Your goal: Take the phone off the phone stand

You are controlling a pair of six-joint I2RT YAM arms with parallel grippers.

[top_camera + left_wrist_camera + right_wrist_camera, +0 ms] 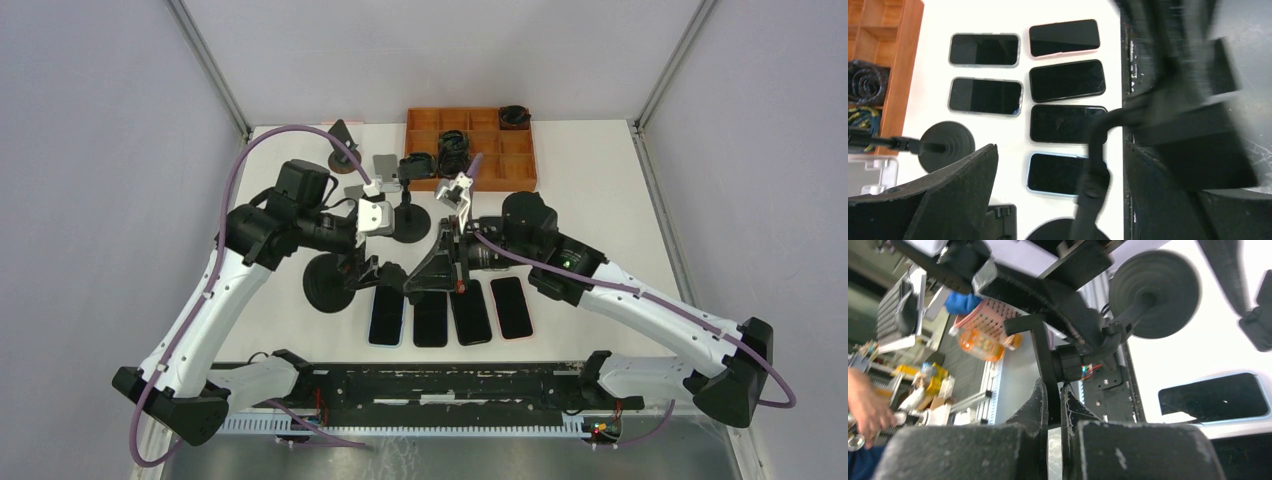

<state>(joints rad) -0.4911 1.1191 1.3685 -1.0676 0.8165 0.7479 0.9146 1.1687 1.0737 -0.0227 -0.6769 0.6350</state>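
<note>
A black phone stand with a round base (329,284) stands tilted between my two grippers. My right gripper (412,283) is shut on the stand's thin black bracket (1042,347). The base (1154,292) shows raised behind it in the right wrist view. I see no phone in the bracket. My left gripper (376,271) is open, and the stand's stem (1092,176) passes between its jaws without touching them. A phone in a light-blue case (1055,173) lies flat on the table below the left gripper (1060,150). It is the leftmost of a row of phones (386,316).
Three more phones (470,312) lie flat beside the blue one. Two grey-cased phones (984,96) lie further back. Other stands (410,225) and an orange compartment tray (490,150) sit behind. The black rail (450,385) runs along the near edge.
</note>
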